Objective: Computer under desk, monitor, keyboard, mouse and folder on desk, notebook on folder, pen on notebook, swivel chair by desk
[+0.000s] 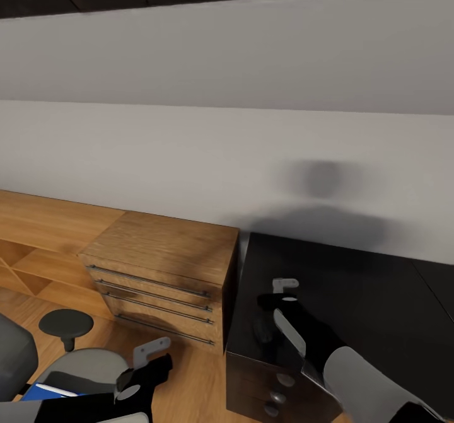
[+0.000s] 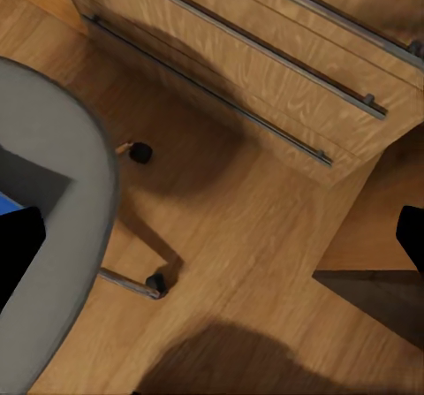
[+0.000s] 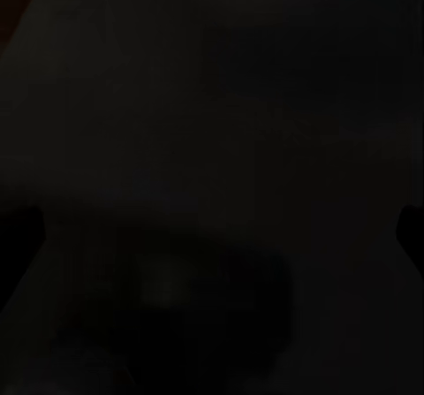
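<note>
At the far left the swivel chair (image 1: pixel 82 369) is seen on the wood floor (image 2: pixel 238 262), the folder (image 1: pixel 47 393) lying on its seat, not yet moved. The left gripper (image 1: pixel 151 355) is held above the seat edge, spread wide and empty, apparently for reaching the folder. Beyond it stands a dresser (image 1: pixel 164 272). The right gripper (image 1: pixel 285 290) hovers low over the desk (image 1: pixel 378 297); its opening cannot be told.

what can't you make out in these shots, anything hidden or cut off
- Folder: head view, a blue strip on the swivel chair seat; the left arm and the picture's edge hide the rest.
- Right gripper: head view, over the desk, seen from behind, so its opening is unclear.
- Right wrist view: almost black, nothing distinguishable.
- Left gripper: its opening is clear, spread wide.
- Dresser: left wrist view cuts off its drawers.
</note>
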